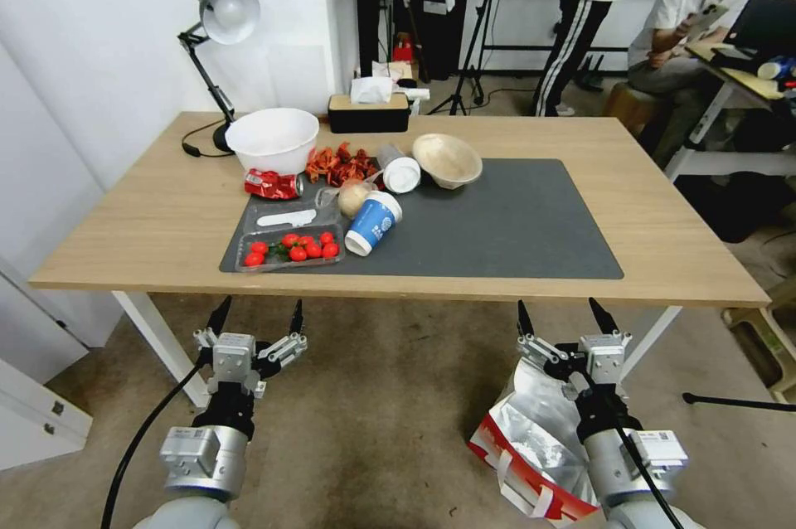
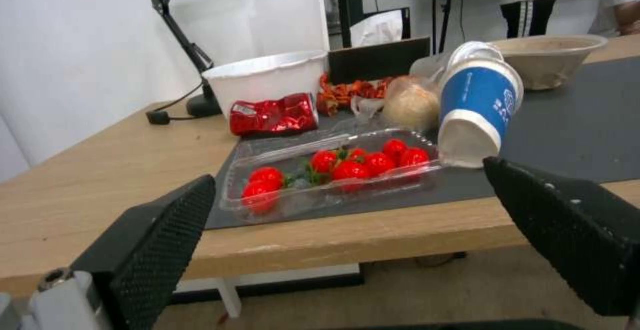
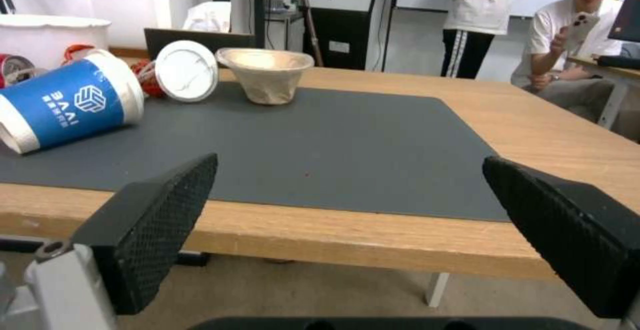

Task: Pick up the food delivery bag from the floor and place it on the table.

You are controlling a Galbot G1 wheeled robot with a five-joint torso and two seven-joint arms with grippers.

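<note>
The food delivery bag, red and white with a silver foil lining, lies on the floor at the lower right, partly hidden behind my right arm. My right gripper hangs open just above and beyond it, in front of the table's near edge. My left gripper is open too, held at the same height to the left, with nothing between its fingers. The right wrist view has the open right gripper facing the dark grey mat. In the left wrist view the open left gripper faces the table edge.
On the mat's left lie a clear tomato box, a tipped blue cup, a white-lidded cup and a paper bowl. A white bowl, a lamp and a tissue box stand behind. The mat's right half is bare.
</note>
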